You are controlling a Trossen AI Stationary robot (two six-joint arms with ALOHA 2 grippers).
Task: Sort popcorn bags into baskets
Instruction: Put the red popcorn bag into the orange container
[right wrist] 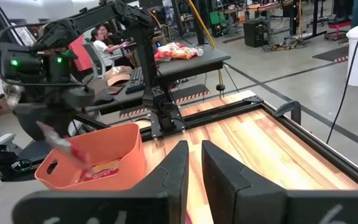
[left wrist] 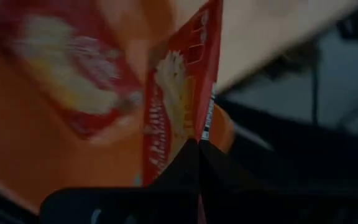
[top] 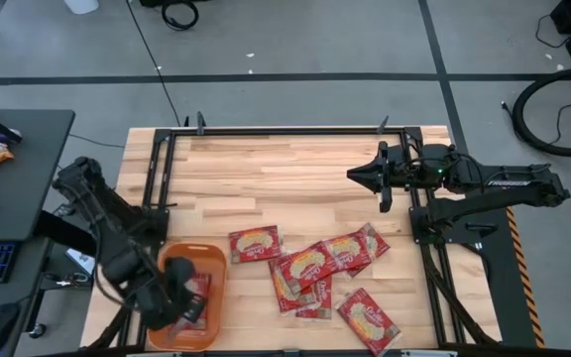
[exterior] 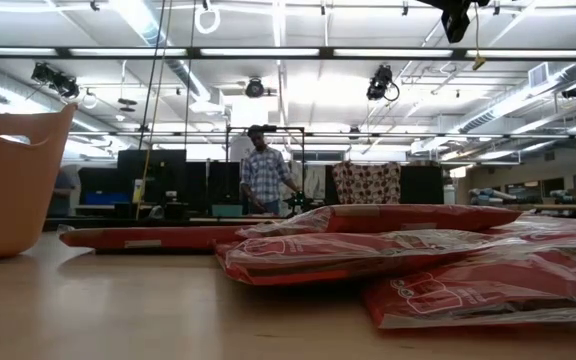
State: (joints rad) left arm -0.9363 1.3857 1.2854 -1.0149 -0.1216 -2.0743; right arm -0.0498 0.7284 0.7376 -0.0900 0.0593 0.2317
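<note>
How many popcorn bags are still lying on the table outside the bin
About 7, though overlaps may hide more. One lies alone nearest the bin, five overlap in a central pile, and one sits apart at the front right. Others are in the orange bin or the left claw.

An orange bin (top: 218,288) is sitting at the worktop's near-left corner, holding red packets (top: 197,295). More red packets with cream ovals (top: 310,266) are lying flat and overlapping just right of it.
</note>
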